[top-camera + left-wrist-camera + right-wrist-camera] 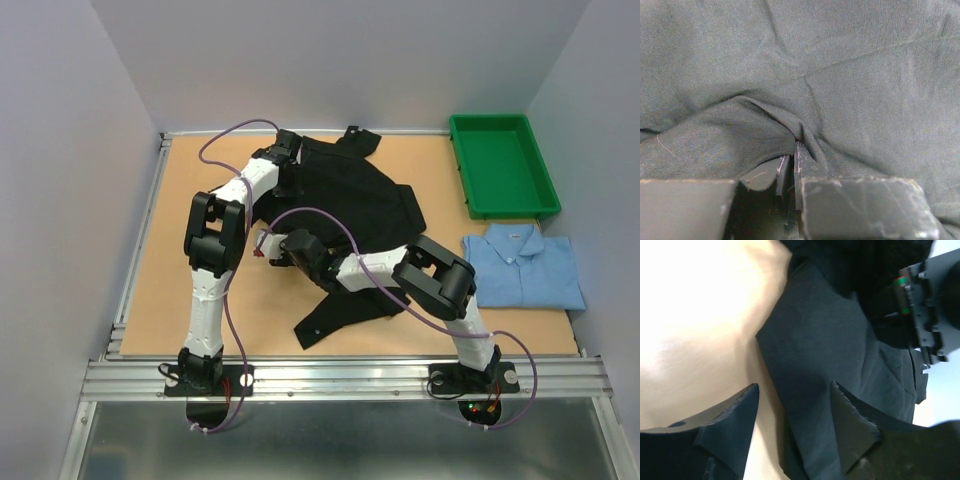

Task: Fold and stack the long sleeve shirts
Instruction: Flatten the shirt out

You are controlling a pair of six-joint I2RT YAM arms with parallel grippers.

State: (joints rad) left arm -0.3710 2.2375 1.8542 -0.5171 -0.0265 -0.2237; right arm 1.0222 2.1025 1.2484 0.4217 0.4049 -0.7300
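Two jaws: left gripper (pixel 789 161) nearly closed, pinching a ridge of the black shirt (pixel 350 200) sprawled on the table (pixel 180 285); right gripper (pixel 795 395) spread, straddling its edge, holding nothing. Folding the black one, I'd say; next, right must clamp that edge.

Shirt (pixel 365 200) lies on table (pixel 180 260), ctr of frame, w/ one part trailing toward lower ctr. 2nd shirt (pixel 525 268) at right edge, apart from 1st. Tray (pixel 460 165) upper right, just behind 2nd shirt.
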